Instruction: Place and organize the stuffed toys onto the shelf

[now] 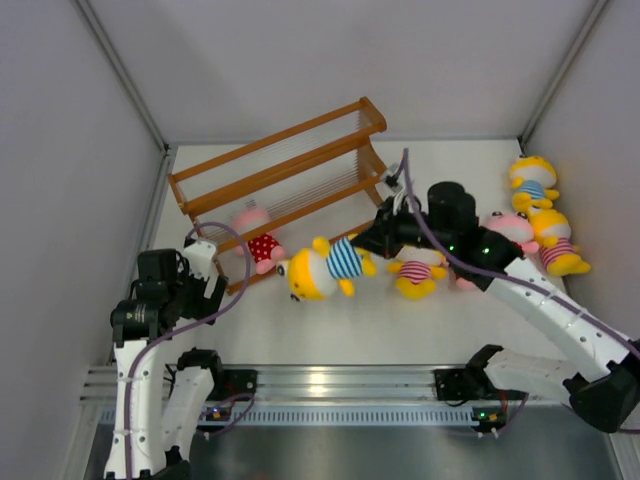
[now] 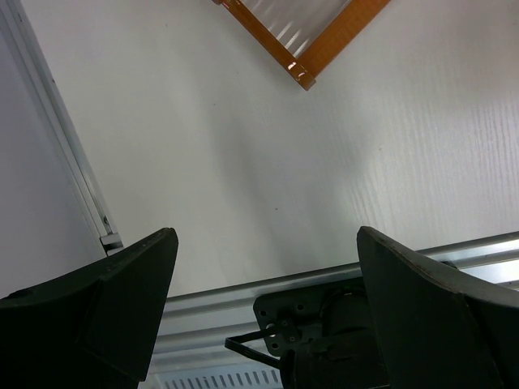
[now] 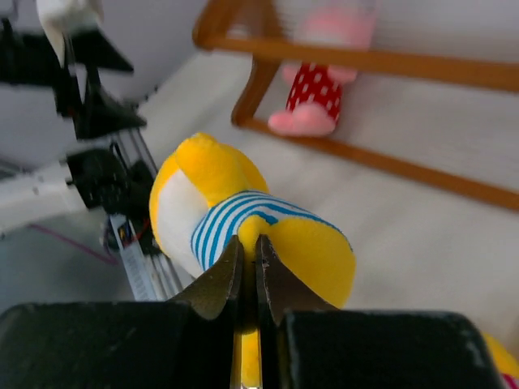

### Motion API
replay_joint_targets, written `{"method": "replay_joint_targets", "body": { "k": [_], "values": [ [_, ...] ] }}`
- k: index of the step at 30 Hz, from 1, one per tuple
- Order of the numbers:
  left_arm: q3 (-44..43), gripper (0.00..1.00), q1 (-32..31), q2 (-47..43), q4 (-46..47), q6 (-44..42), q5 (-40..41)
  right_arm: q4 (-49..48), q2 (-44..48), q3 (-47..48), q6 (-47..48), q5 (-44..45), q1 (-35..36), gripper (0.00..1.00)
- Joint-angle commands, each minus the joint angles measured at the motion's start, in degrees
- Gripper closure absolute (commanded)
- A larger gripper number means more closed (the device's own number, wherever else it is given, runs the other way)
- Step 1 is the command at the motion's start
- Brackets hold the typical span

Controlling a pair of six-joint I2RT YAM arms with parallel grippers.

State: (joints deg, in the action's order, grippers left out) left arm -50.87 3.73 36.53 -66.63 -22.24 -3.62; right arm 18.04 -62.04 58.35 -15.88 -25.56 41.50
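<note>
The orange-brown shelf point(image 1: 280, 165) stands tilted at the back centre. A pink toy in a red dotted outfit point(image 1: 256, 236) rests at its lowest tier, also in the right wrist view point(image 3: 315, 91). My right gripper point(image 1: 372, 243) is shut on a limb of a yellow toy in a blue-white shirt point(image 1: 325, 266), held in front of the shelf; the pinch shows in the right wrist view point(image 3: 250, 241) on the toy point(image 3: 203, 182). My left gripper point(image 1: 205, 282) is open and empty near the shelf's left end; its wrist view point(image 2: 265, 235) shows bare table between the fingers.
More toys lie at the right: a yellow one in pink stripes point(image 1: 415, 272) under my right arm, a pink one point(image 1: 506, 228), a yellow blue-striped one point(image 1: 533, 184) and a yellow pink-striped one point(image 1: 558, 246). White walls enclose the table. A metal rail point(image 1: 340, 382) runs along the near edge.
</note>
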Motion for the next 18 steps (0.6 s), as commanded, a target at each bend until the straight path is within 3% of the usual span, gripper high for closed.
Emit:
{"method": "replay_joint_targets", "body": {
  "k": [1,4,7,12,18],
  "values": [
    [-1.8,0.02,0.4,0.1,2.1,-0.3,-0.5,1.4,0.7,9.2,-8.7,-0.7,-7.2,1.0],
    [-1.9,0.02,0.4,0.0,2.1,-0.3,-0.2,-6.6,-1.7,13.4,-17.6,-6.8,-16.6,1.0],
    [-1.9,0.02,0.4,0.0,2.1,-0.3,0.0,-12.8,-5.9,19.9,-26.0,-6.9,-20.6,1.0],
    [-2.1,0.02,0.4,-0.1,2.0,-0.3,0.9,-21.8,-13.3,28.5,-39.3,2.3,-23.3,1.0],
    [-2.0,0.02,0.4,-0.2,2.0,-0.6,1.3,-28.9,-17.7,26.4,-53.3,15.4,-23.8,1.0]
  ]
}}
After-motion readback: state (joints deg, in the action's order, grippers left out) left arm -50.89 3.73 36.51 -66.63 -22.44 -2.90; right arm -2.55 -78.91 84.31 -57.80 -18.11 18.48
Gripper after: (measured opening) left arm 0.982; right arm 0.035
